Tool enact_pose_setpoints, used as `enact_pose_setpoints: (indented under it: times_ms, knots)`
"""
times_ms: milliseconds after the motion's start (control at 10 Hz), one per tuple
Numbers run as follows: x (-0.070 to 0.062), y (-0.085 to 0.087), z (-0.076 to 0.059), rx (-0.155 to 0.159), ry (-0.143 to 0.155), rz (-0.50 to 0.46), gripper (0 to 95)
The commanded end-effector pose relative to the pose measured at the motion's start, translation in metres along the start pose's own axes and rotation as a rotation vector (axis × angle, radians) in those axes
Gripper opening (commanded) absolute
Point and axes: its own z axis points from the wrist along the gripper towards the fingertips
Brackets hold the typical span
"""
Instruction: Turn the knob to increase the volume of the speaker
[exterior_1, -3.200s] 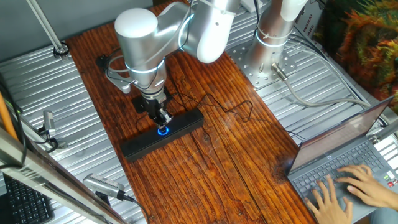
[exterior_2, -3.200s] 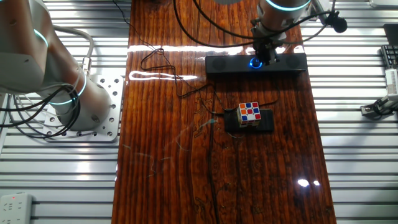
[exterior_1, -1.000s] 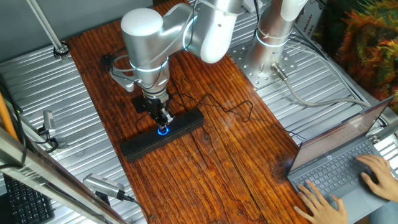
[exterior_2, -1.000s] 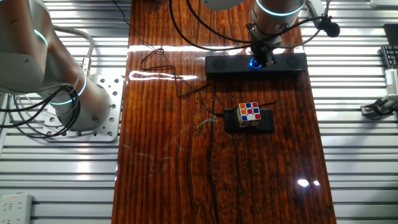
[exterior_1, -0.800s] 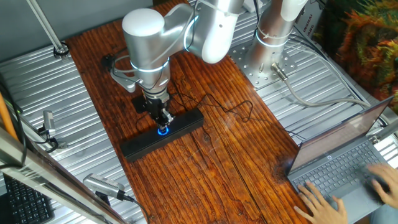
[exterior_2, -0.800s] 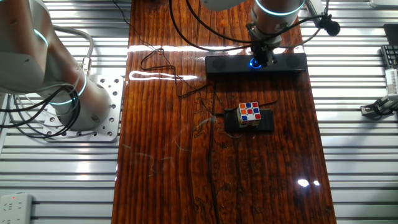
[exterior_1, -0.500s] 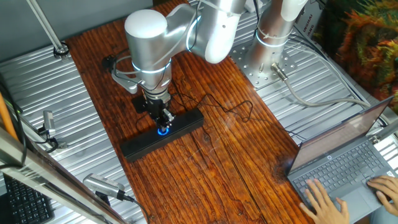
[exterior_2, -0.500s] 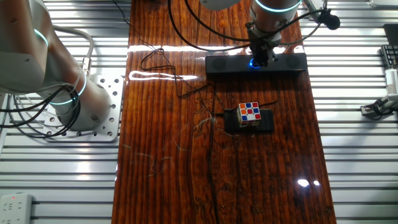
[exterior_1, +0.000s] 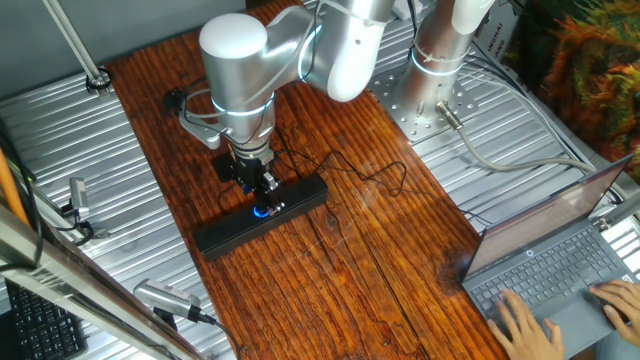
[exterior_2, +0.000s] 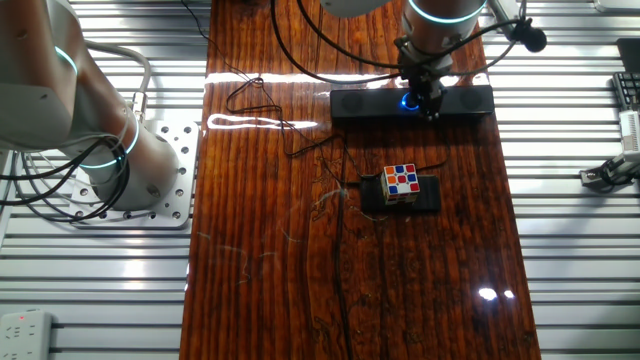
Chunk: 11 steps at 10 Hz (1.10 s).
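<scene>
Item: gripper (exterior_1: 266, 196) (exterior_2: 425, 103), black, two-fingered, on a silver arm (exterior_1: 236, 70) that reaches down from above. It points straight down at the middle of the speaker (exterior_1: 261, 217) (exterior_2: 411, 102). The fingers stand narrow, closed in around the knob (exterior_1: 261, 210) (exterior_2: 409, 101); whether the pads actually press the dial cannot be told, as the gripper body covers most of it.

Item: knob. Directly under the fingertips, midway along the speaker. Only its blue glow shows, a small bright patch at the gripper's tip in both fixed views.

Item: speaker. Long, slim black bar lying flat on the wooden table (exterior_1: 380, 280) (exterior_2: 260, 250), running out to either side of the gripper. A thin black cable (exterior_1: 375, 180) (exterior_2: 262, 100) trails off from it in loose loops across the wood, away from the gripper.

Item: multicoloured cube (exterior_2: 401, 182). Sits on a small black oblong pad (exterior_2: 428, 194), near the gripper and apart from the speaker, towards the middle of the table. Seen only in the other fixed view.

Item: base of the same silver arm, bolted to a metal plate beside the table, well apart from the gripper.

Item: laptop (exterior_1: 550, 250), open, at the far corner from the gripper, with a person's hands (exterior_1: 530, 325) on its keyboard.
</scene>
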Motion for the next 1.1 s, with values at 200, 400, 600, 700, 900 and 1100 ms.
enact_pose_setpoints:
  times_ms: [200,400,600,700,900,1100]
  knots:
    - [-0.0001,-0.0002,0.0005,-0.005,0.006,0.008,76.0]
    - [-0.0002,-0.0003,0.0006,-0.005,0.005,0.011,76.0]
    - [-0.0003,-0.0003,0.0008,-0.006,0.008,0.017,57.0]
    - [-0.0003,-0.0003,0.0008,-0.005,0.008,0.018,57.0]
    - [-0.0004,-0.0003,0.001,-0.005,0.008,0.021,57.0]
    - [-0.0005,-0.0004,0.0013,-0.006,0.007,0.018,57.0]
